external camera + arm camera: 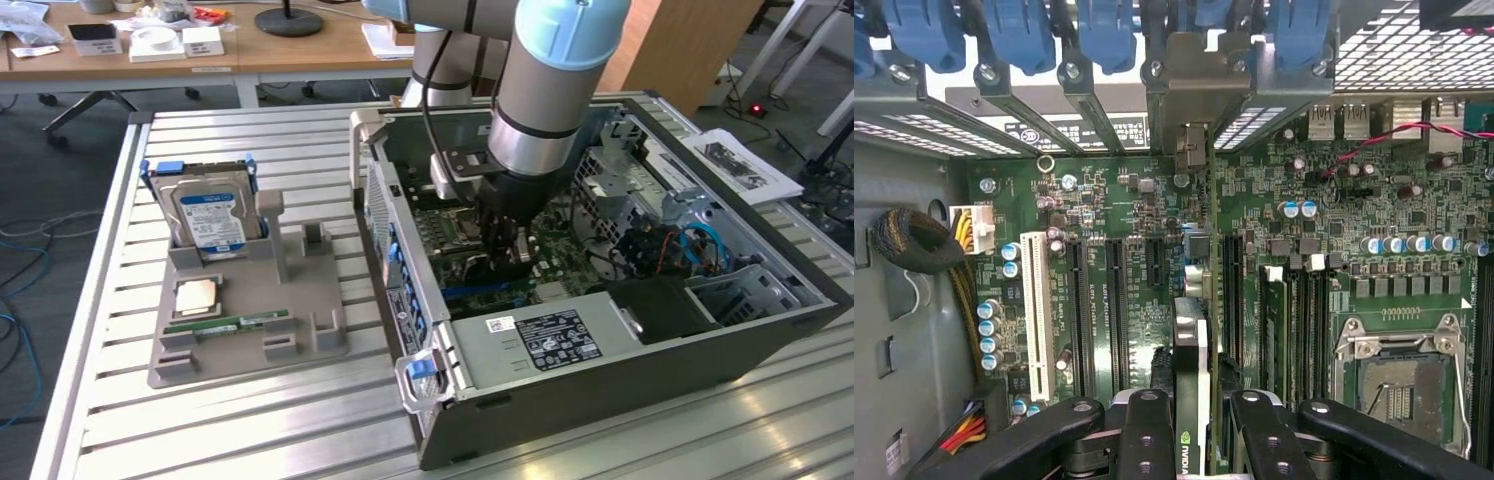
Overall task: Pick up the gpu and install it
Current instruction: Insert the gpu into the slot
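Note:
The gpu (1191, 340) is a thin dark card seen edge-on in the wrist view, with a green logo near the fingers. Its metal end bracket (1194, 95) reaches the blue-clipped rear slot openings of the case. My gripper (1199, 415) is shut on the card, one black finger (1149, 430) on each side. The card stands upright over the green motherboard (1124, 200), between the black expansion slots (1116, 300) and the memory slots (1294, 330). I cannot tell whether it touches a slot. In the exterior view my gripper (507, 262) reaches down into the open computer case (747, 335).
A grey holder tray (300, 335) at the exterior view's left carries a hard drive (210, 222), a processor chip (198, 295) and a green memory stick (240, 324). The power supply (547, 338) fills the case's near corner. Cable bundles (914, 245) and the empty processor socket (1394, 390) flank the card.

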Available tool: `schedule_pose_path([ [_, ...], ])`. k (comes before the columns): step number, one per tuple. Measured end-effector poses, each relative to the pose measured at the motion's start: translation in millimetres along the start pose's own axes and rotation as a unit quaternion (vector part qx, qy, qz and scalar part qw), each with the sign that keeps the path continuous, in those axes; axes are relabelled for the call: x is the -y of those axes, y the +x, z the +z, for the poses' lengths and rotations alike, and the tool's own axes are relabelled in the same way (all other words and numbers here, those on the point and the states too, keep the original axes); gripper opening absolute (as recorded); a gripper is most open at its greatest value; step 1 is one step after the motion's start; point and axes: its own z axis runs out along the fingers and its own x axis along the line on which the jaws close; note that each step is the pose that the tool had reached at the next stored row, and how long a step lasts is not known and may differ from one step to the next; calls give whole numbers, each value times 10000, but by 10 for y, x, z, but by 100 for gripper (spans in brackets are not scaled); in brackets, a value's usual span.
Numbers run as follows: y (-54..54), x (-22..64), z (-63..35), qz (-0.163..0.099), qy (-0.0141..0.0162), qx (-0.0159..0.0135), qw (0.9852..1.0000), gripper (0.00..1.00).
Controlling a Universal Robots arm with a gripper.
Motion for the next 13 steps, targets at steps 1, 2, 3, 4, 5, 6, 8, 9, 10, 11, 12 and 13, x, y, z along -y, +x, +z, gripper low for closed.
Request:
schedule_pose_path([
  [1,0,-1,2,1,0,0,10000,27],
  [2,0,-2,3,2,0,0,10000,27],
  [3,1,-4,6,3,0,-1,10000,27],
  [4,1,-5,7,3,0,-1,10000,27],
  [5,1,-6,9,3,0,-1,10000,27],
  [6,1,-7,10,3,0,-1,10000,27],
  [8,1,-9,12,4,0,0,10000,27],
  [9,1,-9,13,4,0,0,10000,27],
  [10,1,-9,14,4,0,-1,10000,27],
  [11,1,-9,16,4,0,0,10000,27],
  [12,1,-9,16,4,0,-1,10000,27],
  [13,1,-9,16,4,0,-1,10000,27],
])
